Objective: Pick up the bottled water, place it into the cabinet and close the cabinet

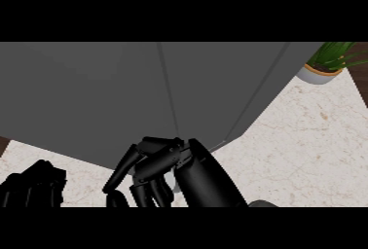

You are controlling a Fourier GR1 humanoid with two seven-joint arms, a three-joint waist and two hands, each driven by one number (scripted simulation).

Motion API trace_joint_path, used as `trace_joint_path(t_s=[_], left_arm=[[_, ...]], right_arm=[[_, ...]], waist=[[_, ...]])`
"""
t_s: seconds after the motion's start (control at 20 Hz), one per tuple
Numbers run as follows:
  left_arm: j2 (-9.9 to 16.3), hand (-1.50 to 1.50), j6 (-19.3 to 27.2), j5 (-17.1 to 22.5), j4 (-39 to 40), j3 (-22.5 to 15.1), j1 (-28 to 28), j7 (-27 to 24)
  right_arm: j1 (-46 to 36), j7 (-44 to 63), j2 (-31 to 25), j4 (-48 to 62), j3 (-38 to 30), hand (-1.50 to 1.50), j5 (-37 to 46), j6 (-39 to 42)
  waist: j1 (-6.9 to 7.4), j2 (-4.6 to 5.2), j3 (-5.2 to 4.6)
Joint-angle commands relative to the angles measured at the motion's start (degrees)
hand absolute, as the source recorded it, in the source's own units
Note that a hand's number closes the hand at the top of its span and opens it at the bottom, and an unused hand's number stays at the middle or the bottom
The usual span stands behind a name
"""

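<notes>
Bottle: I cannot see it anywhere. It may be inside the cabinet (144,97) already, or hidden behind the right hand (169,168), but that is only a guess.

The right hand is up against the near edge of the grey cabinet, just at the handle of its one door. Its fingers are curled, and I cannot tell whether they hold anything. A small pale bit shows under them, too little to name. This hand is much nearer to the door than the other one, so I think it is the one to push it shut.

The left hand (32,187) sits low at the near left, well apart from the cabinet, fingers curled on nothing.

The counter (309,146) is pale and marbled. A plant (327,61) in a white pot stands at the far right.
</notes>
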Motion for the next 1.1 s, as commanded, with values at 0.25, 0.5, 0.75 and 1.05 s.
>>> trace_joint_path(t_s=[0.25, 0.5, 0.75, 1.05], left_arm=[[2.96, 1.50, -4.30, 3.47, -1.96, 5.83, 4.06, 0.48], [0.00, 1.50, -7.99, 0.55, 4.93, 5.16, 3.76, -3.35], [3.87, 1.50, -7.40, 3.99, -0.14, 8.51, 3.22, 1.66], [2.64, 1.50, -7.31, 3.13, -0.71, 7.26, 2.62, 1.44]], right_arm=[[-9.45, -11.30, 1.92, 25.38, -18.71, 1.50, -19.92, 12.47], [-17.96, -18.08, 3.01, 42.38, -23.28, 1.50, -19.74, 16.17], [-18.15, -24.27, -0.70, 49.76, -28.30, 1.50, -21.10, 22.31], [-17.59, -28.05, -2.92, 52.44, -28.47, 1.50, -20.63, 25.23]], waist=[[-1.11, 0.17, 0.18], [-1.64, 0.04, 0.09], [-0.65, 0.56, 0.14], [-0.62, 0.90, 0.12]])
